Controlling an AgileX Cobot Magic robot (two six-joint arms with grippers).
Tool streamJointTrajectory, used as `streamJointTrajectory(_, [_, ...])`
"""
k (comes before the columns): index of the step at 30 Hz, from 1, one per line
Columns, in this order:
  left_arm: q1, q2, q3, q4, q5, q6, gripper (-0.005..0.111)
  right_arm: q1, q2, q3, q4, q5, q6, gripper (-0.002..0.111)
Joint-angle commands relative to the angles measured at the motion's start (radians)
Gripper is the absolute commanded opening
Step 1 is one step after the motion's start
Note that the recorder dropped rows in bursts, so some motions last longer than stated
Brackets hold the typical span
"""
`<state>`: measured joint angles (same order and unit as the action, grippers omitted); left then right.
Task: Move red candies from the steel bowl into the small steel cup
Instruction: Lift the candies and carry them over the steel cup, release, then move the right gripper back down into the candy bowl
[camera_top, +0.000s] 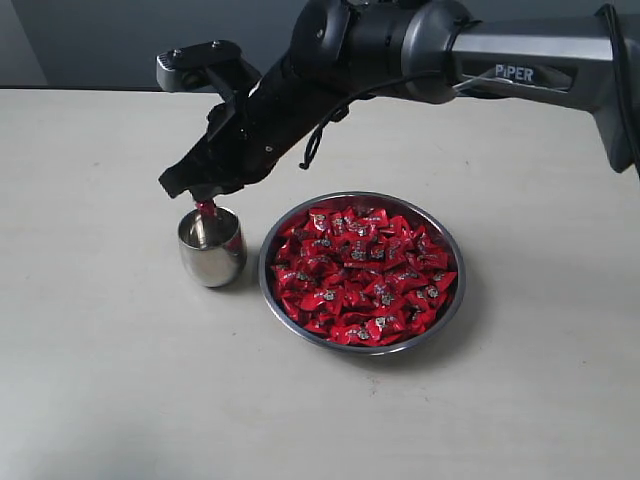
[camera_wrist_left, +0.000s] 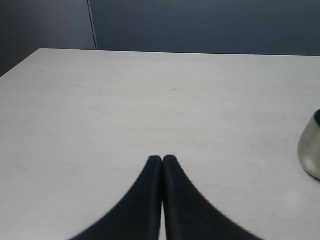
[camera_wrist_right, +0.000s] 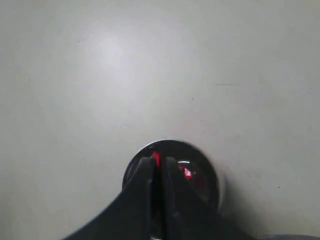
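Note:
The wide steel bowl (camera_top: 450, 240) sits right of centre, heaped with red candies (camera_top: 362, 275). The small steel cup (camera_top: 212, 247) stands just left of it. My right gripper (camera_top: 207, 203) reaches across and hangs right over the cup's mouth, shut on one red candy (camera_top: 207, 209) that pokes down toward the opening. In the right wrist view the gripper (camera_wrist_right: 160, 162) pinches the candy (camera_wrist_right: 156, 158) above the cup (camera_wrist_right: 212, 175), with red glints inside the cup. My left gripper (camera_wrist_left: 162, 160) is shut and empty over bare table, the cup (camera_wrist_left: 311, 147) off to one side.
The pale table (camera_top: 110, 380) spreads around both vessels. A dark wall runs behind the far table edge (camera_wrist_left: 200, 52). The right arm (camera_top: 420, 50) stretches above the bowl's far side.

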<state>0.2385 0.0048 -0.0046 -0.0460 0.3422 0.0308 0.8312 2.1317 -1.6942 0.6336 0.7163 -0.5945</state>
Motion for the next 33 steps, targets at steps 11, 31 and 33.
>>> streamJointTrajectory(11, [-0.010,-0.005,0.005,-0.001,-0.008,-0.001,0.000,-0.003,0.028,-0.007,-0.038,0.016,-0.004,0.041])
streamJointTrajectory(31, [-0.010,-0.005,0.005,-0.001,-0.008,-0.001,0.000,-0.186,-0.196,0.151,-0.427,0.038,0.232,0.005])
streamJointTrajectory(33, [-0.010,-0.005,0.005,-0.001,-0.008,-0.001,0.000,-0.235,-0.217,0.219,-0.379,-0.001,0.232,0.005])
